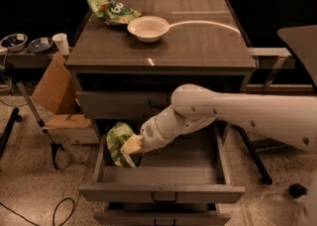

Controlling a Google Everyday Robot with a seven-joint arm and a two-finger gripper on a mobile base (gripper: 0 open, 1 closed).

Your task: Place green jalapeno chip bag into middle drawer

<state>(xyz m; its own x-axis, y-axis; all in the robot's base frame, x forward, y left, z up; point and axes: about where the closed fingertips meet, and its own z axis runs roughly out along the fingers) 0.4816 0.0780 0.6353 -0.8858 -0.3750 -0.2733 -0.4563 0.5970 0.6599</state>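
Chip bag (117, 140), pale green, is pinched by the hand (130, 146) low at the left end of the open drawer (163, 193).

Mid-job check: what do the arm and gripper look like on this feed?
White rounded arm shells with small dark dots; perforated patch near the wrist. The gripper, at the green jalapeno chip bag over the left of the middle drawer, has pale yellow fingers. Black cable visible on the floor at the lower left.

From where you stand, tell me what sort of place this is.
Probably a lab or office: grey drawer cabinet, speckled floor, a white cup nearby. The claw holds the green jalapeno chip bag inside the open middle drawer.
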